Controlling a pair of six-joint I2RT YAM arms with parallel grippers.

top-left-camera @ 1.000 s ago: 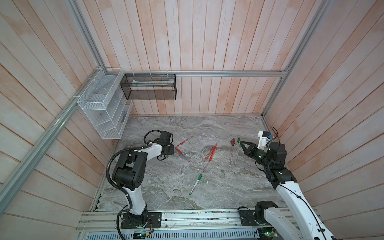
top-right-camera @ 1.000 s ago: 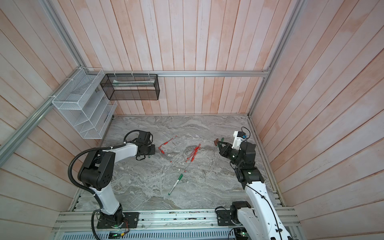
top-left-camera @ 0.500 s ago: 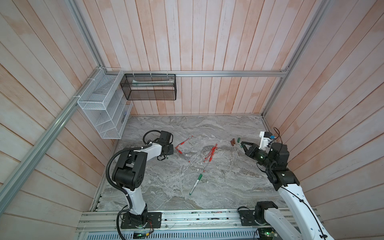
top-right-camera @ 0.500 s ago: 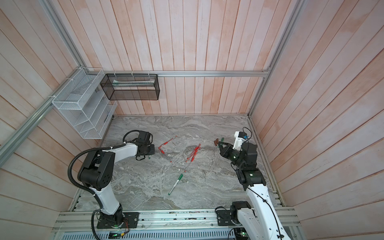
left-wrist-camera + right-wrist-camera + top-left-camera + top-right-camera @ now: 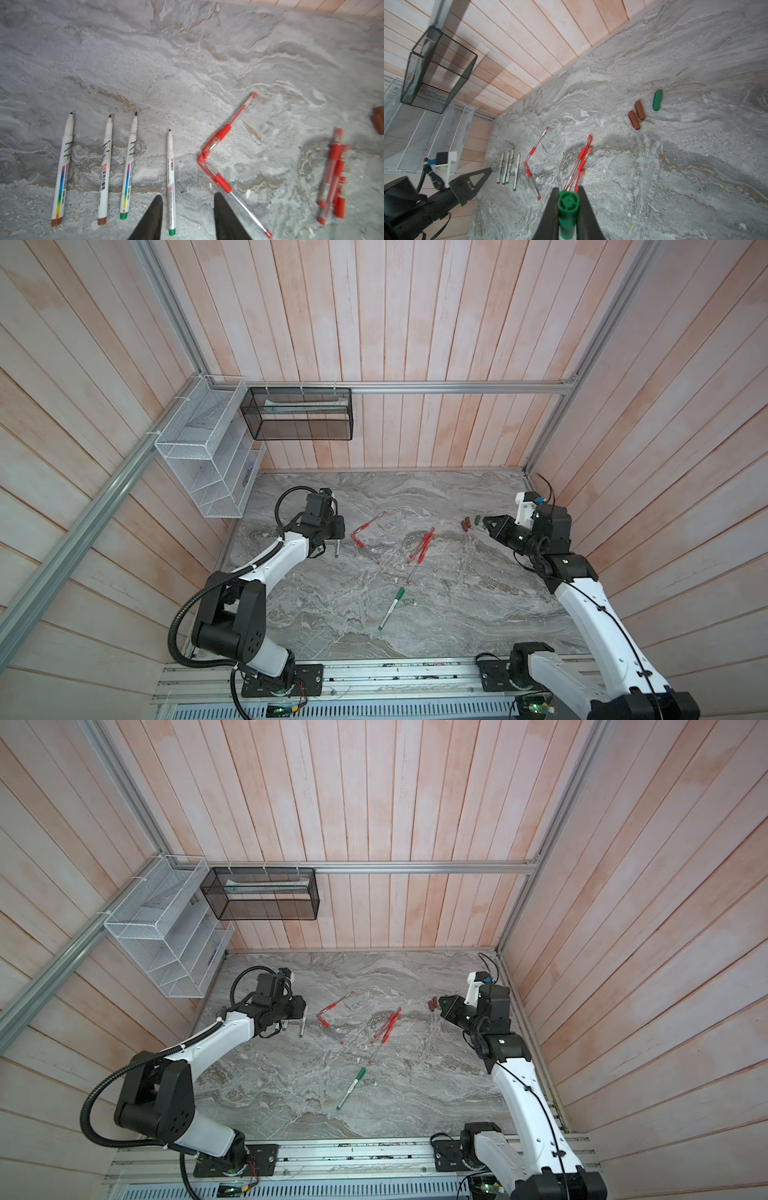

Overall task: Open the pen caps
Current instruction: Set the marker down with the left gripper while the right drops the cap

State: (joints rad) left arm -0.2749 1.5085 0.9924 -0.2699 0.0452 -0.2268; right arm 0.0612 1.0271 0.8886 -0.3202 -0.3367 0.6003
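Four uncapped white markers lie in a row. The outermost marker (image 5: 170, 166) lies on the table well below the fingers of my open left gripper (image 5: 188, 195), not pinched. My right gripper (image 5: 568, 188) is shut on a chunky green pen cap (image 5: 568, 205). Two brown caps (image 5: 634, 120) and a loose green cap (image 5: 657, 100) lie on the table ahead of it. Red pens (image 5: 216, 176) with red caps on lie in the middle. In both top views the left gripper (image 5: 337, 537) is at the left and the right gripper (image 5: 486, 524) beside the caps (image 5: 466, 524).
A capped green marker (image 5: 390, 608) lies alone toward the front of the marble table (image 5: 457, 614). A bundle of red pens (image 5: 422, 547) lies mid-table. A white wire rack (image 5: 208, 456) and a black mesh basket (image 5: 299, 414) hang on the back-left walls.
My left gripper's jaws have parted, and it has risen, with the marker lying on the table well below them. My right arm has barely shifted and still holds the green cap.
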